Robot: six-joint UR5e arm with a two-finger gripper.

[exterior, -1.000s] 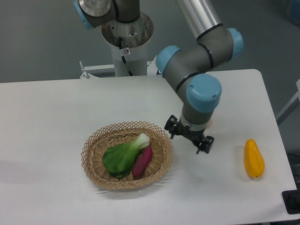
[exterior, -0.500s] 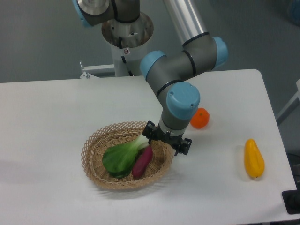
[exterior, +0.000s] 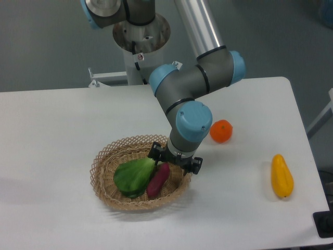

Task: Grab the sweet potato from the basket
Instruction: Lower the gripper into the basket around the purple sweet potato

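Hanging over the right side of the round light-tan woven wicker basket (exterior: 106, 191), the black two-finger gripper (exterior: 174, 162) is pointing down just above the upper end of the small magenta-purple sweet potato (exterior: 157, 180); whether its jaws are apart or together cannot be told from this view, and nothing is visibly held in them. Nearest the camera, the sweet potato is lying inside the basket, toward its right half, slanting up to the right and touching the green leafy vegetable (exterior: 133, 176) on its left. Off to the right, an elongated yellow fruit (exterior: 282, 176) is lying on the white table (exterior: 52, 130), well apart from the basket. Farther back, a round orange fruit (exterior: 221, 131) is sitting beside the grey and blue robot arm (exterior: 190, 86).
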